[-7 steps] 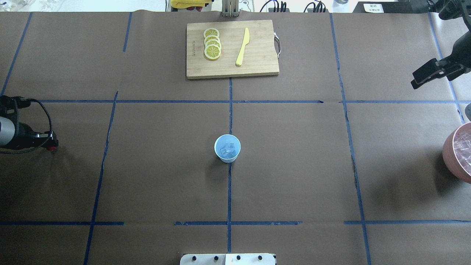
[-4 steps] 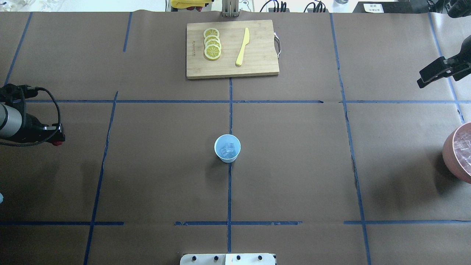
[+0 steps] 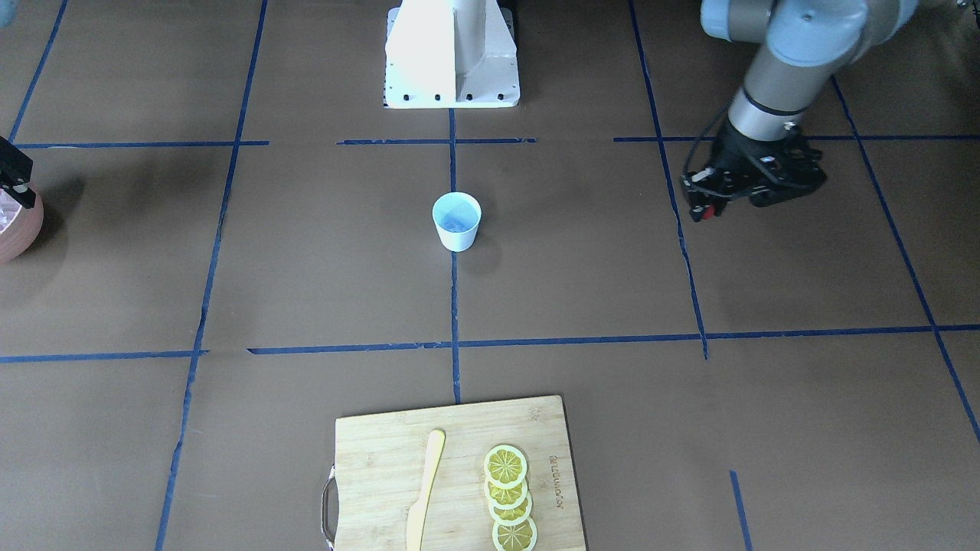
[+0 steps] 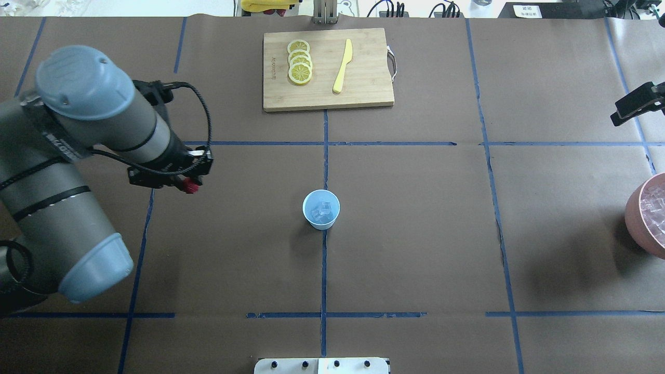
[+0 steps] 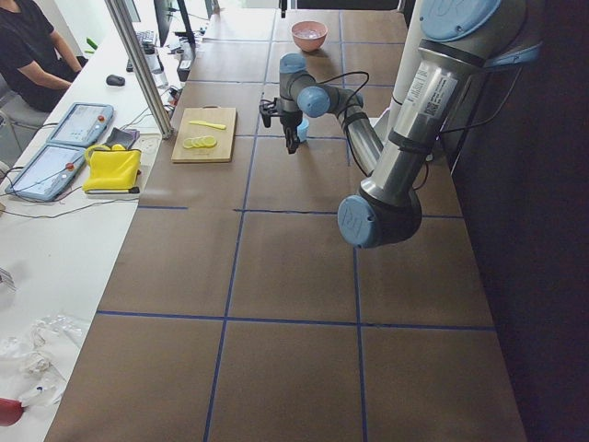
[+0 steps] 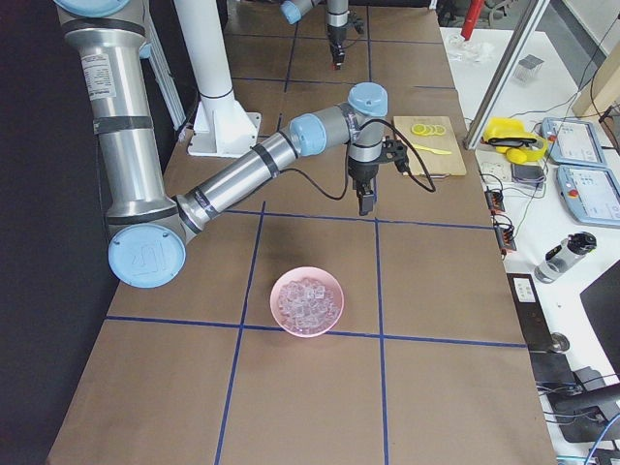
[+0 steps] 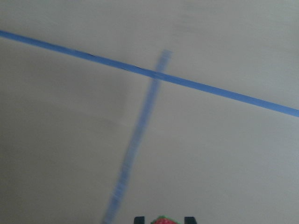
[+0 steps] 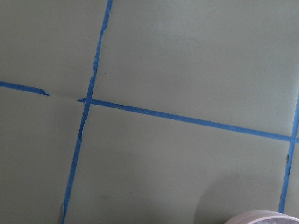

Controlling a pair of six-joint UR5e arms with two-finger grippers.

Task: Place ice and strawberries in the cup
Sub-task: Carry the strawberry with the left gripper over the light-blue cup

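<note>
My right gripper (image 6: 366, 201) hangs pointing down over the table, just beyond the bowl (image 6: 308, 331), on its board side. I cannot tell how the jaws stand. Ice (image 6: 306, 298) fills the bowl. The board (image 6: 436, 167), with lemon slices (image 6: 424, 129) and a knife (image 6: 438, 151), lies farther beyond the bowl. My left gripper (image 6: 337, 58) hangs farthest from it.

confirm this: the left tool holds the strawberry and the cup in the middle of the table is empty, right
Not empty. The overhead view shows ice in the cup. The left tool does hold the strawberry.
</note>
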